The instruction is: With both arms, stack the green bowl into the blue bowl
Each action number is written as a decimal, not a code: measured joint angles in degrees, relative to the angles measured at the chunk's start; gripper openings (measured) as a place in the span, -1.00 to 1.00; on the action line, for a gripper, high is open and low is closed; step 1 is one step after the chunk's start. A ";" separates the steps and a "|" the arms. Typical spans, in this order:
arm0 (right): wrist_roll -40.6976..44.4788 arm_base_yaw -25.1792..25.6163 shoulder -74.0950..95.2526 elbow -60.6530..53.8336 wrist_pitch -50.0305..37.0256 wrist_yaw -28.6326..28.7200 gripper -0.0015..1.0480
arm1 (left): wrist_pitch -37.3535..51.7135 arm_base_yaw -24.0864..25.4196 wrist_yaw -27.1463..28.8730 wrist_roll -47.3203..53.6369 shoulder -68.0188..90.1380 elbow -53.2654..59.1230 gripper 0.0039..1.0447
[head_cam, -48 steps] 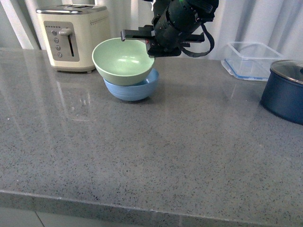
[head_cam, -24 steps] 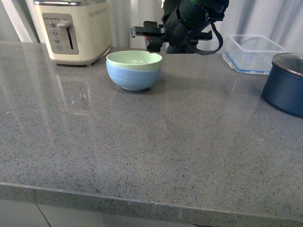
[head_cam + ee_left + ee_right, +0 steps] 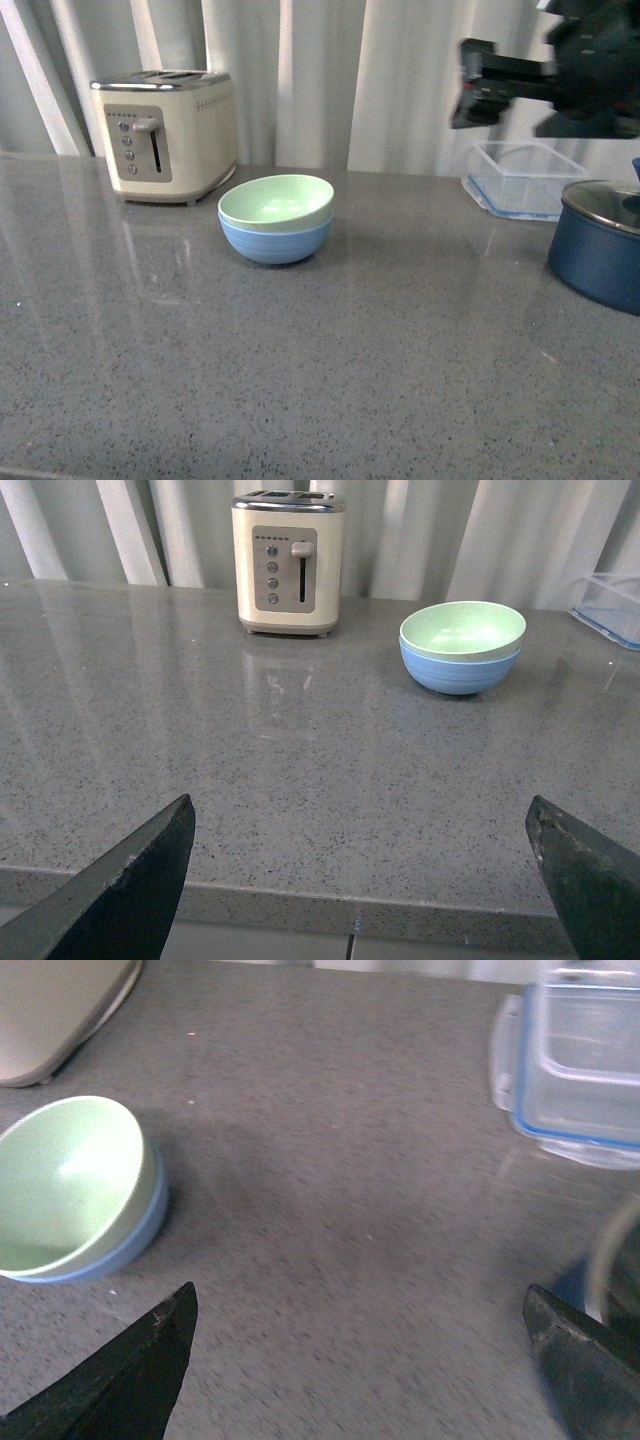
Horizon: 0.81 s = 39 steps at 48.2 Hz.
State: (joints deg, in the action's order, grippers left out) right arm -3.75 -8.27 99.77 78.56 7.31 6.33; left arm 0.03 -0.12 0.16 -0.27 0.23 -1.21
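Note:
The green bowl (image 3: pixel 276 200) sits nested upright inside the blue bowl (image 3: pixel 275 241) on the grey counter, next to the toaster. My right gripper (image 3: pixel 470 85) is open and empty, raised in the air well to the right of the bowls. The right wrist view shows the green bowl (image 3: pixel 65 1185) in the blue bowl (image 3: pixel 152 1222) off to one side of the open right gripper (image 3: pixel 360 1290). My left gripper (image 3: pixel 358 802) is open and empty over the counter's front edge, far from the green bowl (image 3: pixel 462 630) and blue bowl (image 3: pixel 460 676).
A cream toaster (image 3: pixel 165 130) stands at the back left. A clear plastic container (image 3: pixel 525 175) and a dark blue lidded pot (image 3: pixel 600 245) stand at the right. Curtains hang behind. The counter's front edge (image 3: pixel 350 905) lies under the left gripper.
The right gripper has let go of the green bowl, which dropped level into the blue bowl. The right arm has risen and pulled away to the right.

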 joint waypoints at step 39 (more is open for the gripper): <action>3.56 24.59 -65.77 -50.56 16.26 8.44 0.74 | 0.00 0.00 -0.02 0.00 0.00 0.00 0.87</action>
State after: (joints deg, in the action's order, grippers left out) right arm -0.19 16.32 34.00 28.01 23.57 14.76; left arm 0.03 -0.12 0.14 -0.27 0.23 -1.21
